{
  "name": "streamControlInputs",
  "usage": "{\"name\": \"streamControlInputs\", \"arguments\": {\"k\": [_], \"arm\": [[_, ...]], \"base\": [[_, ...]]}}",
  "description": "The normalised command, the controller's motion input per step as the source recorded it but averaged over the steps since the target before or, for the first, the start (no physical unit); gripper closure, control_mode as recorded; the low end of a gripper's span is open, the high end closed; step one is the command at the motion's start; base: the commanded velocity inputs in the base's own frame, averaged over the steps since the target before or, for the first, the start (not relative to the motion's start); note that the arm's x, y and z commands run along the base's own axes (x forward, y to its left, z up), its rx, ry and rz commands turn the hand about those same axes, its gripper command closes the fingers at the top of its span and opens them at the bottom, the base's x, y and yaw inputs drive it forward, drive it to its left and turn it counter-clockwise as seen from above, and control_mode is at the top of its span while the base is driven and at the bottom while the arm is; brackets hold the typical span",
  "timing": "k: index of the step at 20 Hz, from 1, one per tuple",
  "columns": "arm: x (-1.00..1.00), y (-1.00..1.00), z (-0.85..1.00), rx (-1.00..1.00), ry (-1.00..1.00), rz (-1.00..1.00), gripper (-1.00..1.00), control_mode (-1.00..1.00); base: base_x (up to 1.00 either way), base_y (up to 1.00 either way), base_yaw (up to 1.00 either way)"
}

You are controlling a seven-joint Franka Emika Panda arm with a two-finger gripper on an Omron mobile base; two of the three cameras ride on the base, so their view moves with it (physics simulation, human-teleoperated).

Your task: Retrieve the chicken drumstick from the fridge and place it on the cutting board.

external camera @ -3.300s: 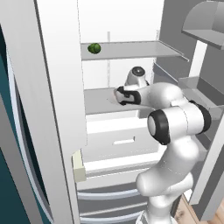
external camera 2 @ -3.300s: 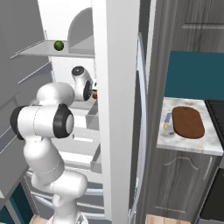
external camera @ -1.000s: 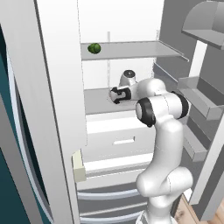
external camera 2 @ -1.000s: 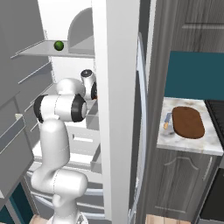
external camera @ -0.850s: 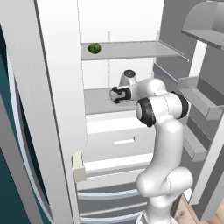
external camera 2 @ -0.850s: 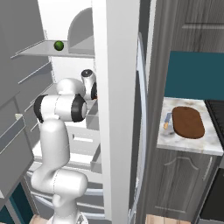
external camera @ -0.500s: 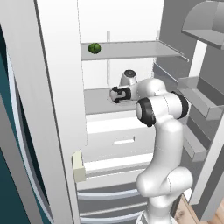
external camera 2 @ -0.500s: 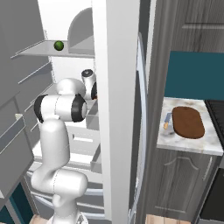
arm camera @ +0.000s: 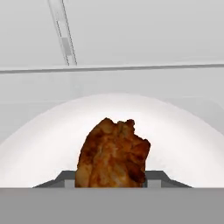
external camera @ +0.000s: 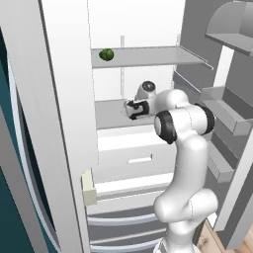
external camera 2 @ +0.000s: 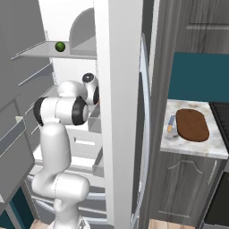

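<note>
The gripper (external camera: pixel 132 109) is closed on the chicken drumstick (arm camera: pixel 113 156), over the middle shelf (external camera: pixel 109 114) of the fridge (external camera: pixel 64 99), near the shelf's front edge. A round green vegetable (external camera: pixel 105 54) sits at the left end of the upper shelf, well apart. Door bins (external camera: pixel 223 111) flank the arm on the right. The drumstick's long axis cannot be told. The cutting board (external camera 2: pixel 192 125) lies on the counter (external camera 2: pixel 197 144), a knife (external camera 2: pixel 171 124) at its left edge.

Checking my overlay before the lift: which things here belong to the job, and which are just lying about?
Job:
drumstick, between the closed fingers
fridge, door open
cutting board on the counter

Lying about:
green vegetable on the upper shelf
knife beside the board
</note>
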Motion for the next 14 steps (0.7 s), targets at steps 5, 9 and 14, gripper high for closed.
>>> {"name": "streamControlInputs", "arguments": {"k": [5,9,14], "arm": [[-0.44,0.00,0.19,0.00,-0.10,0.00,1.00,-1.00],[-0.55,0.00,0.45,0.00,-0.05,0.00,1.00,-1.00],[-0.54,0.00,0.46,-0.01,-0.08,0.00,1.00,-1.00]], "base": [[0.00,0.00,0.00],[0.00,0.00,0.00],[0.00,0.00,0.00]]}}
